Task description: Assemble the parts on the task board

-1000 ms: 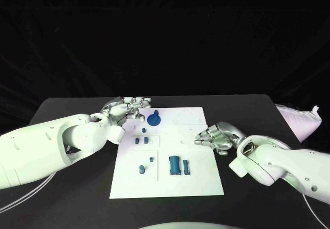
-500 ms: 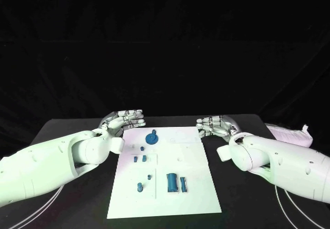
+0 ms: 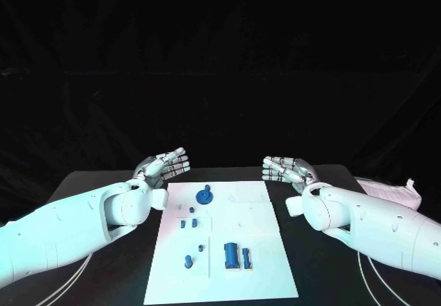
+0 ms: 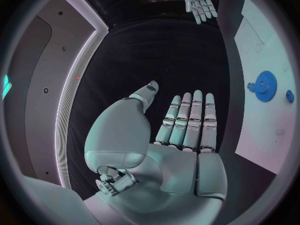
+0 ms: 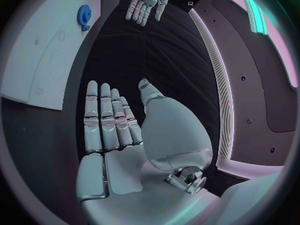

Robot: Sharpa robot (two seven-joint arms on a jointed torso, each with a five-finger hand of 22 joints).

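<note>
The white task board (image 3: 257,255) lies in the middle of the black table. A blue gear (image 3: 204,195) stands near its far end, also seen as the blue gear (image 4: 265,85) and the blue gear (image 5: 84,14) in the wrist views. Small blue pegs (image 3: 188,223) sit mid-board, and two longer blue pieces (image 3: 237,255) lie nearer me. My left hand (image 3: 166,164) is raised beyond the board's far left corner, fingers straight and spread, holding nothing. My right hand (image 3: 286,169) is raised beyond the far right corner, flat and empty. Each wrist view shows its own flat palm: left hand (image 4: 181,135), right hand (image 5: 115,130).
A pale bag-like object (image 3: 395,190) lies at the table's right edge. Black table surface (image 3: 110,280) borders the board on both sides. Behind the table hangs a dark backdrop.
Both hands have moved clear of the board to beyond its far edge, with fingers opened out flat. The head camera has tilted, shifting the whole picture.
</note>
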